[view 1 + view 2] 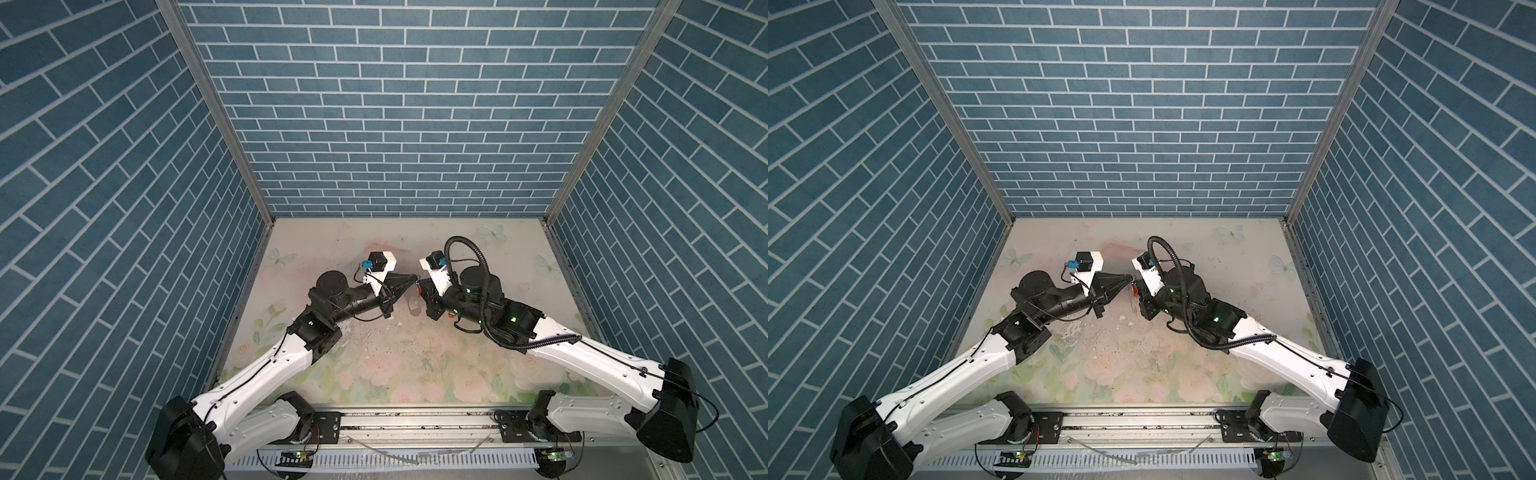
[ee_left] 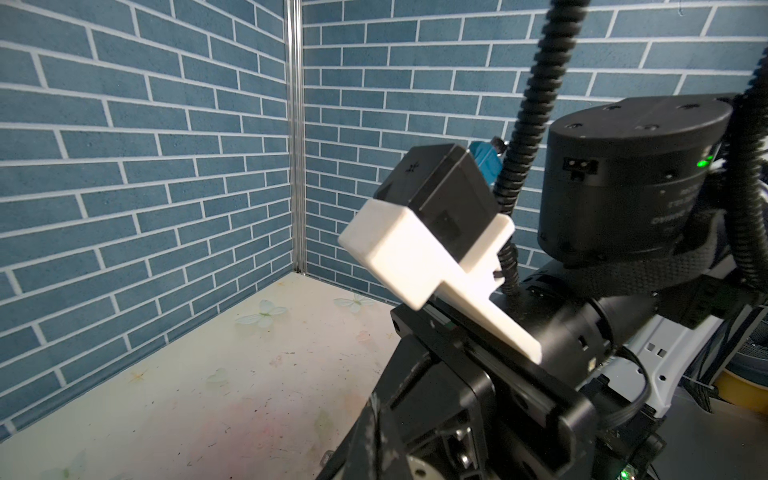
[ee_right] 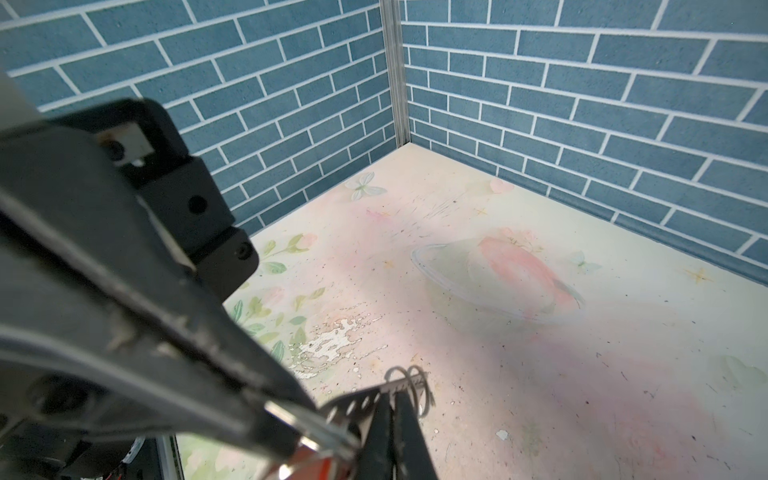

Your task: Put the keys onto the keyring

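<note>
Both grippers meet above the middle of the table. In the right wrist view my right gripper (image 3: 390, 428) is shut on the keyring (image 3: 365, 401), a dark flat strip with holes that carries small silver rings (image 3: 413, 386) at its far end. From the side, the left gripper (image 3: 320, 424) comes in shut on a silver key (image 3: 303, 419). The key's tip lies against the keyring strip, and its orange-red tag (image 3: 322, 465) hangs below. A top view shows the tag (image 1: 1135, 289) between the left gripper (image 1: 1131, 277) and the right gripper (image 1: 1137, 286). In the left wrist view the fingers (image 2: 374, 440) are dark and blurred.
The floral table mat (image 1: 407, 357) has a worn, flaking patch (image 3: 328, 345) under the grippers. Blue brick walls (image 1: 395, 124) close in the back and both sides. The right arm's black corrugated cable (image 1: 478, 266) loops above its wrist. A metal rail (image 1: 415, 424) runs along the front edge.
</note>
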